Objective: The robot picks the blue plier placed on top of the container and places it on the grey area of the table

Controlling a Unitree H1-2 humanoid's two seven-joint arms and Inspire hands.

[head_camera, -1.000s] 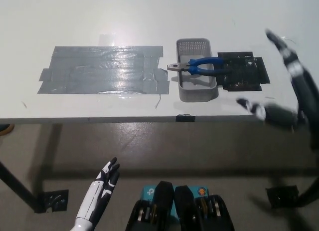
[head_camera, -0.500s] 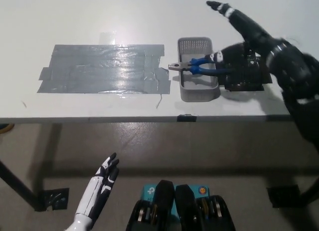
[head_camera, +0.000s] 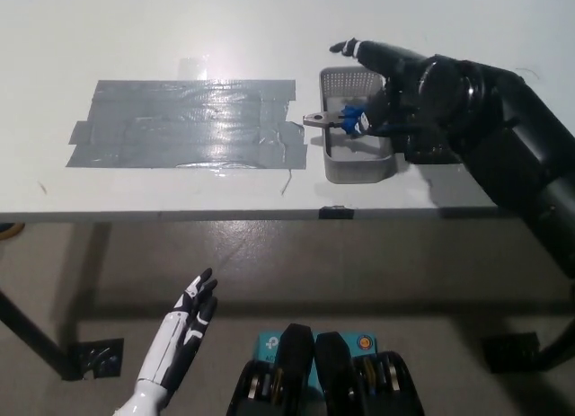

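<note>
At two o'clock on desk [head_camera: 269, 21]: right robot hand [head_camera: 409, 88] over blue plier [head_camera: 341, 119] on container [head_camera: 355, 169]; grip unclear. Risk: plier slipping into container.

Left robot hand [head_camera: 180, 331] idle, seven o'clock, fingers apart, empty.

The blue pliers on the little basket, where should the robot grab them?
Best by the blue handles, from above. The blue pliers lie flat across the top of the grey container, metal nose poking left over its rim. The right hand already covers the handles, coming from the right. The left hand rests low.

White table [head_camera: 135, 39] — grey-brown floor [head_camera: 296, 263] below
</note>
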